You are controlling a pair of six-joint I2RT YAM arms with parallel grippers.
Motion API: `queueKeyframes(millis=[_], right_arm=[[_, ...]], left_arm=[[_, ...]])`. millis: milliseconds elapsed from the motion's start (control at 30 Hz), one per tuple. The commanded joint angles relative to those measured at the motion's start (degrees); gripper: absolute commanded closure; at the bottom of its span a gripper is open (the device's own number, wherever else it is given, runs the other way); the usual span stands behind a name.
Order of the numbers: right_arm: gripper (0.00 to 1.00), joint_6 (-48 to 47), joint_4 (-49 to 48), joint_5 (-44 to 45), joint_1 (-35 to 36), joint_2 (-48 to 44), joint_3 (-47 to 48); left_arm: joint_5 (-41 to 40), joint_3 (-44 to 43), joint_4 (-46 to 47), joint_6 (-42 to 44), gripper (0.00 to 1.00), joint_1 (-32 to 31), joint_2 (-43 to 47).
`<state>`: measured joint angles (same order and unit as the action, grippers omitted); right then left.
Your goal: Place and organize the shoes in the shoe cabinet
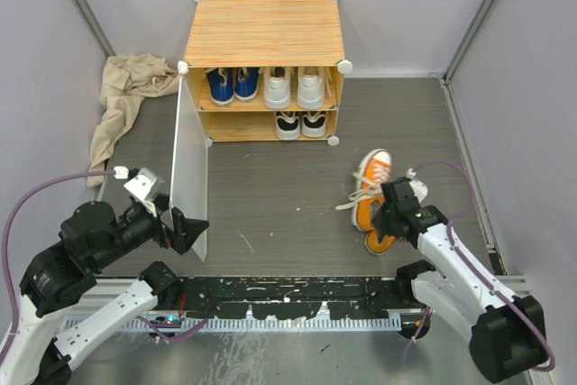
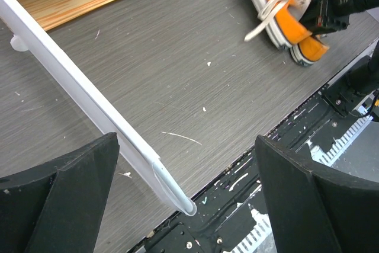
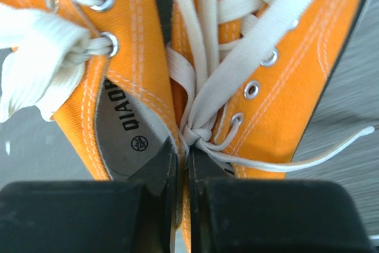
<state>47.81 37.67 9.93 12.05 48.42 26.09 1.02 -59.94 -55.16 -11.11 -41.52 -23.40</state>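
Right gripper (image 3: pixel 181 158): I have it clamped on both orange shoes (image 1: pixel 370 191), on the tabletop (image 1: pixel 270 187) right of the shoe cabinet (image 1: pixel 264 32).
Left gripper (image 1: pixel 187 230): open at the door (image 1: pixel 187 164) edge.
Risk: loose laces (image 3: pixel 284 34) may snag; the collar pinch may slip.

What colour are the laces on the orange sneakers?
White laces on orange sneakers; best in right wrist view.

Stitched orange canvas shoes (image 1: pixel 374 171), woven white laces (image 3: pixel 200 28); wood-grain cabinet (image 1: pixel 264 32)
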Motion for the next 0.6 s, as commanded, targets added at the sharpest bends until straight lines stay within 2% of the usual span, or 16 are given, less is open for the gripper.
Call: queueKeyframes(millis=[0,200,267,333,467,567], right_arm=[[0.99,5.72,-5.74,1.46,15.74,-0.03,6.83],[0.99,3.34,-10.25,13.39,39.87,16.68,19.23],[0.99,0.54,-13.11,15.66,45.79,23.6,24.48],[0.99,-2.87,-16.5,14.93,48.28,30.12,29.04],[0.99,-9.23,-22.47,14.38,48.59,42.05,37.2],[0.98,-13.03,-22.88,15.92,48.35,50.37,44.35]], left_arm=[[-0.6,-2.8,2.01,-0.04,0.02,-0.07,-0.49],[-2.24,-3.08,1.22,-0.79,0.02,-0.14,0.02],[-2.77,-3.32,0.64,-0.98,0.02,-0.14,0.08],[-3.59,-3.21,0.35,-1.27,0.02,-0.1,0.49],[-4.25,-2.68,0.06,-1.86,0.02,-0.1,1.32],[-4.23,-2.7,-0.43,-2.04,0.02,-0.14,1.34]])
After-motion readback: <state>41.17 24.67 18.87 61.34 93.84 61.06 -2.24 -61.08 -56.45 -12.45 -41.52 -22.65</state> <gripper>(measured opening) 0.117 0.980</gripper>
